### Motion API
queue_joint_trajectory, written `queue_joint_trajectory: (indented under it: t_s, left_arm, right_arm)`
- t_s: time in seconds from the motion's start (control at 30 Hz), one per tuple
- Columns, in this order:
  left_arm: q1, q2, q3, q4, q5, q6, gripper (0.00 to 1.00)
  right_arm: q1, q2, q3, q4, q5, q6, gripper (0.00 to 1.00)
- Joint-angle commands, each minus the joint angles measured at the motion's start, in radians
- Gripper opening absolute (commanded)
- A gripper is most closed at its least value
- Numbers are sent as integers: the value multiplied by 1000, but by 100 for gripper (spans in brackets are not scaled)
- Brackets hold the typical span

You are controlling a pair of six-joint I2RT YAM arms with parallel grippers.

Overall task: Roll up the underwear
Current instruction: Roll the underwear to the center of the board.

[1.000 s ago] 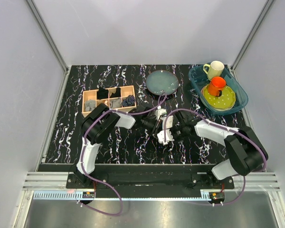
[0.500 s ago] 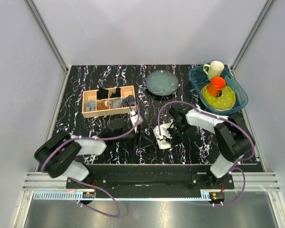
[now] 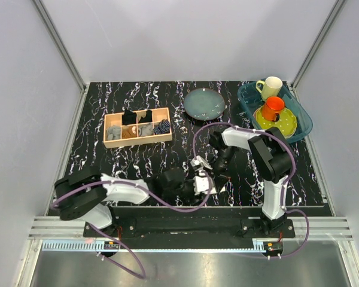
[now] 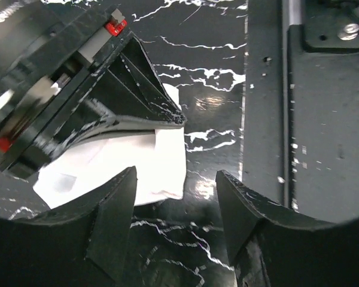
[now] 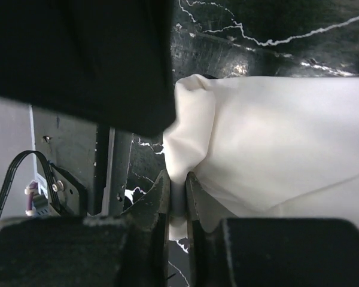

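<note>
The white underwear (image 3: 201, 179) lies bunched on the black marbled table near the front edge, between the two grippers. My right gripper (image 3: 211, 172) comes down on it from the far right and is shut on a fold of the cloth (image 5: 178, 179); the rest of the underwear (image 5: 275, 131) spreads to the right in that view. My left gripper (image 3: 193, 185) lies low at the near side, open, its jaws (image 4: 175, 177) on either side of a corner of the underwear (image 4: 149, 161) without touching it. The right gripper's dark body (image 4: 102, 84) covers the cloth's upper part.
A wooden tray (image 3: 136, 140) of small dark and grey rolls stands at the back left. A dark round plate (image 3: 204, 103) is at the back middle. A teal bin (image 3: 305, 122) holds a cream mug (image 3: 271, 86), an orange cup (image 3: 273, 107) and a yellow plate. The front rail (image 4: 323, 119) runs close by.
My left arm has swung low along the near edge and its open gripper now reaches the cloth. My right arm has folded back upright while holding the cloth, which shifted slightly nearer.
</note>
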Motion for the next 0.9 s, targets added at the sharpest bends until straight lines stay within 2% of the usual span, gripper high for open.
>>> queue_joint_trajectory:
  t_s: [0.0, 0.23, 0.3, 0.33, 0.37, 0.47, 0.53, 0.63, 0.73, 0.87]
  left_arm:
    - [-27, 124, 110, -82, -96, 150, 59]
    - [-48, 254, 218, -144, -197, 179, 59]
    - [-48, 277, 249, -179, -216, 177, 54]
    - [-47, 285, 258, -188, -211, 171, 48]
    - [-45, 288, 269, -208, -190, 168, 30]
    - [-39, 288, 298, -274, -139, 144, 1]
    - [-28, 287, 295, -296, -104, 119, 0]
    - [24, 281, 284, -312, 11, 46, 0]
    - [105, 293, 293, -322, 175, -39, 0]
    - [232, 389, 363, -378, 434, -161, 0]
  right_arm:
    - [-36, 8, 51, -69, -50, 13, 12]
    - [-51, 14, 46, -69, -62, 2, 13]
    - [-51, 16, 42, -62, -64, 3, 13]
    - [-53, 18, 40, -57, -64, 8, 13]
    - [-55, 13, 36, -51, -65, 16, 16]
    - [-70, -10, 22, -16, -67, 49, 24]
    - [-88, -33, 16, 20, -71, 78, 27]
    - [-179, -120, 2, 67, -108, 103, 35]
    - [-294, -266, -17, 115, -137, 111, 43]
    - [-348, -428, -113, 152, -131, 42, 47]
